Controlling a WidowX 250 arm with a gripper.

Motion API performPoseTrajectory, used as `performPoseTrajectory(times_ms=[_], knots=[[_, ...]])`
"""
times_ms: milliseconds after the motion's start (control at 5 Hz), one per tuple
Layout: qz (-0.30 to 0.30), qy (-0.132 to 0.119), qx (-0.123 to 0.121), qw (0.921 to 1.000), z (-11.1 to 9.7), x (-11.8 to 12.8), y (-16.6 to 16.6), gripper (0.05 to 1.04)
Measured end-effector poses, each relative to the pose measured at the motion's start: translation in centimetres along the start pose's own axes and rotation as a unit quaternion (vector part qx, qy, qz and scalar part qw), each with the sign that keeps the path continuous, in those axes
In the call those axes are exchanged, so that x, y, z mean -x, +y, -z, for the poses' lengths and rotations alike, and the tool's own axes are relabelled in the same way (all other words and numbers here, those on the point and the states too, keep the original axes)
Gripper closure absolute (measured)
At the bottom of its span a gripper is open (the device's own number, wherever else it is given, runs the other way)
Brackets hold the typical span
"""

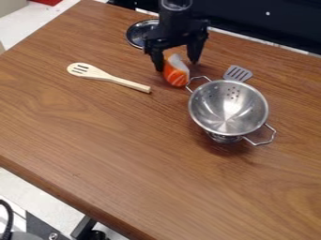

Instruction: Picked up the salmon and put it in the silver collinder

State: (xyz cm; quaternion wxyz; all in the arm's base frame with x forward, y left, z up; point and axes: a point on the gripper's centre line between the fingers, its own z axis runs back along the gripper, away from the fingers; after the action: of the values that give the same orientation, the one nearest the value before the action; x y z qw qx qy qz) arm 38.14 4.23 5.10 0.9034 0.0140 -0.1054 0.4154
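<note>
Slotted wooden spoon (83, 71): laid at left, handle pointed toward the salmon. Silver-rimmed disc (134, 34): set at far left of the gripper, partly hidden by it. Black two-finger gripper (177, 66): poised over the far side of the table (100, 140), fingers parted. Salmon piece (176, 75), orange with white: found between the fingertips, its near end extended beyond them; long axis laid roughly far to near, so that its narrow width should be crossed by a left-right closing. Left finger seen right against it, contact not certain; more room left at right. Silver colander (229, 108): placed upright, near and right of the salmon, far-left handle side adjoining; a lift over that handle is likely required. Grey slotted turner (237, 73): placed beyond the colander.
</note>
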Motion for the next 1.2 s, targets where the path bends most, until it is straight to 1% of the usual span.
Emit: performPoseTrajectory(times_ms=[200, 400, 600, 800, 1000, 1200], knots=[[-0.005, -0.001, 0.000, 1.0000, 0.2, 0.2, 0.0, 0.083], [-0.005, 0.000, -0.007, 1.0000, 0.6, 0.8, 0.2, 0.083], [-0.006, 0.000, -0.013, 0.9999, 0.7, 1.2, 0.3, 0.129], [-0.006, -0.004, -0.016, 0.9998, 1.0, 1.5, 0.4, 0.367], [-0.015, 0.011, -0.016, 0.9997, 1.0, 1.7, 0.6, 0.467], [-0.017, 0.011, -0.017, 0.9997, 0.9, 1.6, 0.7, 0.468]])
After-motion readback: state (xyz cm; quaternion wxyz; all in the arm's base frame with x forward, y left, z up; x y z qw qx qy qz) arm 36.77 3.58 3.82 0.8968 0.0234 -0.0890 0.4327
